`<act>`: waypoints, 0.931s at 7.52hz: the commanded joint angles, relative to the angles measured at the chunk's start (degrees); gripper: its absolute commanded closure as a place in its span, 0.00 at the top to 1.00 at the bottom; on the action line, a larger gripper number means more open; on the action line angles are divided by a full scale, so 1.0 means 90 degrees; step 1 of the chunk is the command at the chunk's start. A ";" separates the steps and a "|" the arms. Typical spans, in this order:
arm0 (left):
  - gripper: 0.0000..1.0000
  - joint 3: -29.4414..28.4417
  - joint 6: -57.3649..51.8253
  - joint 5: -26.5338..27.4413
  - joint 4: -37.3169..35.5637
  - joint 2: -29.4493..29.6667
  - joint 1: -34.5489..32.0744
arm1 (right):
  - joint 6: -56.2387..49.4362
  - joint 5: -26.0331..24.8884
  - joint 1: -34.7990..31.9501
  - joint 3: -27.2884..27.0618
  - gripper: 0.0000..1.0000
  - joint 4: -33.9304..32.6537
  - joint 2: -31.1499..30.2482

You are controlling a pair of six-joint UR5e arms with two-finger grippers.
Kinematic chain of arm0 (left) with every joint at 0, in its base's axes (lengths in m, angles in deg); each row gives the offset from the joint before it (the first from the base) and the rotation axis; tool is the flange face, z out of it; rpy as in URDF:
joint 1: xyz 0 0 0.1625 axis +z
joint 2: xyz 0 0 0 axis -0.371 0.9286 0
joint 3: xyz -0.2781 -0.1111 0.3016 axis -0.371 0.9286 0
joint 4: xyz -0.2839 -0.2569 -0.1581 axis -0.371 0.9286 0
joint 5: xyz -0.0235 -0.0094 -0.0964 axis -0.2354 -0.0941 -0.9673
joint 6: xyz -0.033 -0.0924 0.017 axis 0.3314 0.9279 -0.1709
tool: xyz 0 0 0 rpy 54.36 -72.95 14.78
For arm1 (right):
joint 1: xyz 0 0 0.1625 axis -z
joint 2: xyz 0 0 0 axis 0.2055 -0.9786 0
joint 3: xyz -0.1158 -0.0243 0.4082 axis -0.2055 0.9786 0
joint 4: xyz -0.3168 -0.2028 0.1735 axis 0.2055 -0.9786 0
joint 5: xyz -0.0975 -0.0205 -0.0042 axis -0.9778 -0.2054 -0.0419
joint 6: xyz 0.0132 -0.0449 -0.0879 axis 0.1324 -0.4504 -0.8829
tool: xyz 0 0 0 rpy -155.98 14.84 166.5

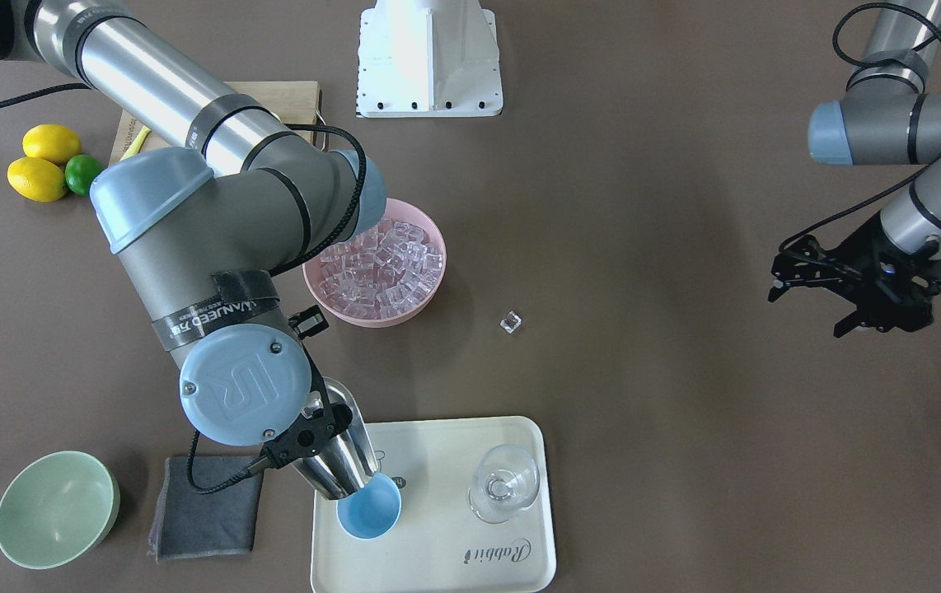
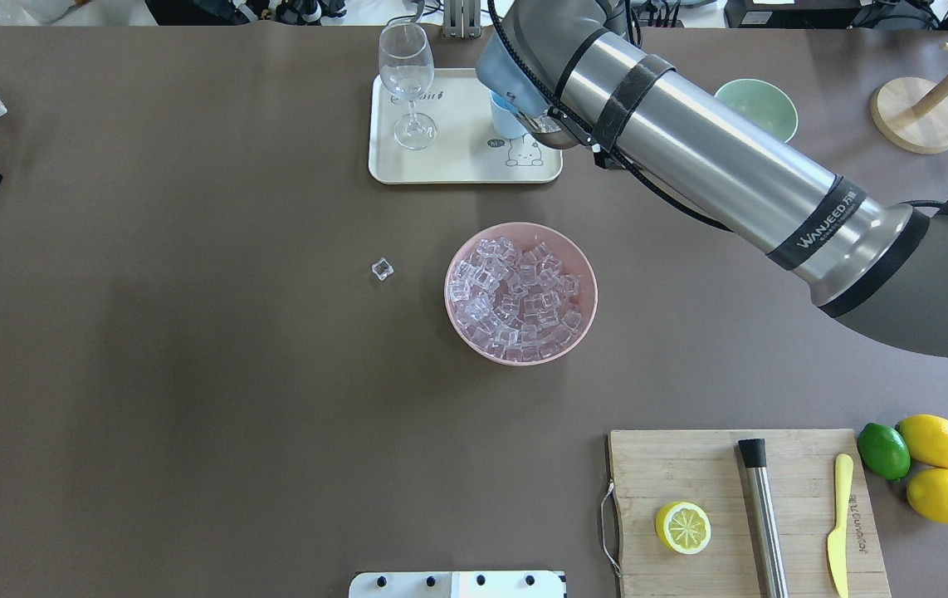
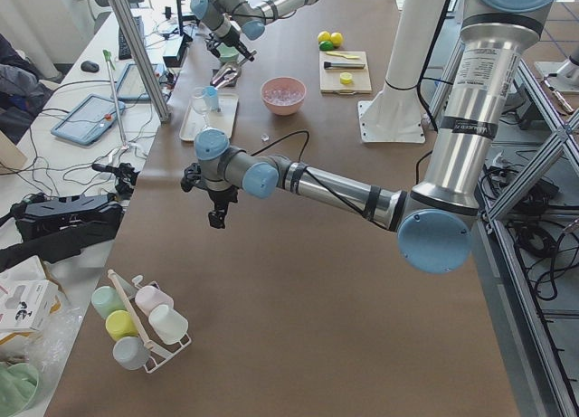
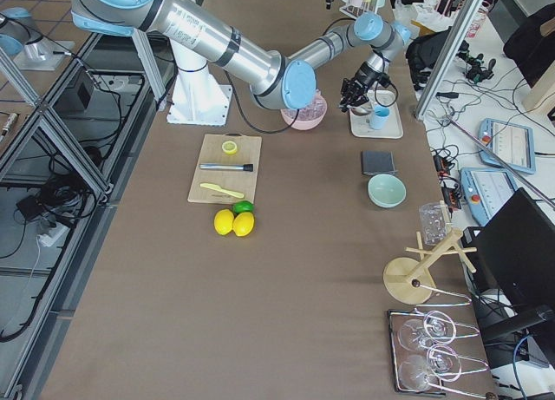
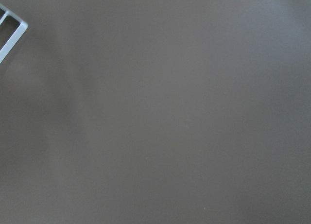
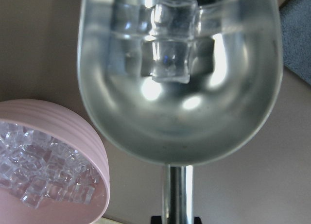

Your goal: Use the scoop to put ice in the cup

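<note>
While the right gripper point(image 1: 316, 430) pinches the scoop point(image 1: 345, 463) by its handle, its trough tilts over the cup point(image 1: 372, 515) on the tray point(image 1: 446, 560), two ice cubes point(image 6: 170, 61) inside; the left gripper point(image 1: 808, 306) hangs spread, well apart.

green bowl point(image 1: 57, 509) beside grey cloth point(image 1: 205, 506); glass point(image 1: 503, 482) upright on tray point(image 1: 429, 568); lime point(image 1: 81, 173) touching lemons point(image 1: 37, 179)

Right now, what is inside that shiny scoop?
At least two clear ice cubes sit in the scoop; mirror reflections hide whether more lie beside them.
</note>
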 commanded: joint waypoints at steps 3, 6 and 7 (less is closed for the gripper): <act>0.98 0.0087 -0.0631 -0.0796 -0.1410 -0.0738 -0.1316 | -0.0409 -0.0017 -0.0100 0.0882 0.00 -0.0332 0.0656; 0.98 0.0283 -0.0899 -0.0834 -0.1596 -0.0877 -0.1454 | -0.0595 -0.0104 -0.0169 0.1585 0.00 -0.0411 0.1028; 0.98 0.0322 -0.0890 -0.0835 -0.1587 -0.0993 -0.1454 | -0.0625 -0.0211 -0.0178 0.1723 0.00 -0.0488 0.1087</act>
